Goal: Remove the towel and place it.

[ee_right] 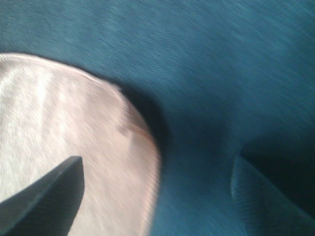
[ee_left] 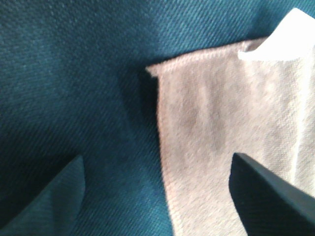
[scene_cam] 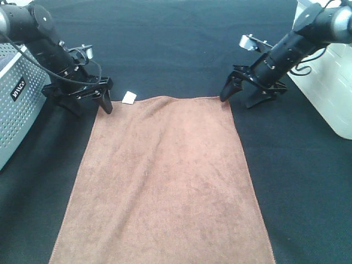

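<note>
Currently, towel (scene_cam: pixel 165 181) flat on tabletop (scene_cam: pixel 176 44), left pincer (scene_cam: pixel 92 107) open, astride one towel corner, white tag (scene_cam: pixel 129 98) just beside it, right pincer (scene_cam: pixel 237 99) open, astride the other corner, neither gripping cloth.

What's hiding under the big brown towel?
The towel lies flat on the dark tablecloth, which shows around its edges. Anything beneath its middle is covered, so I cannot tell.
</note>
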Robot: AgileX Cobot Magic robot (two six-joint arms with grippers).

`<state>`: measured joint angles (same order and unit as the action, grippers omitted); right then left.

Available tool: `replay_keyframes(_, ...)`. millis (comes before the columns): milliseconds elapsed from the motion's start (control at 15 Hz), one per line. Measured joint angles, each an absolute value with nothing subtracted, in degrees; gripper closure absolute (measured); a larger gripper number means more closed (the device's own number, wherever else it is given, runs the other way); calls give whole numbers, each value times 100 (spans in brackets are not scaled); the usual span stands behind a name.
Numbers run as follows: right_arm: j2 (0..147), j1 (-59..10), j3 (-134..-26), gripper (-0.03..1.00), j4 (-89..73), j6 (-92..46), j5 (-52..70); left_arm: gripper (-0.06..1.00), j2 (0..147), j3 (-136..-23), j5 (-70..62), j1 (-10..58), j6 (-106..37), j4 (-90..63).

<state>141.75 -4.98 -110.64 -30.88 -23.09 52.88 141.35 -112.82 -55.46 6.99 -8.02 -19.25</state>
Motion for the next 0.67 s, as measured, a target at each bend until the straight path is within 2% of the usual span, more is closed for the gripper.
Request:
replay_keyframes(133,14244,-882,-11121,21,-3065,-2332,4939,18,14152,-11282,-5386,722,-814,-2309)
replay_keyframes(400,14261,-1197,-11127,22,-3042,-2338,4629,18,14198,-11282,-5174,951,-831,-2962)
replay_keyframes(667,14267,-1226,-11127,25,-2991,-2338,4601,19,14204,-11282,-5145,985,-831,-2945)
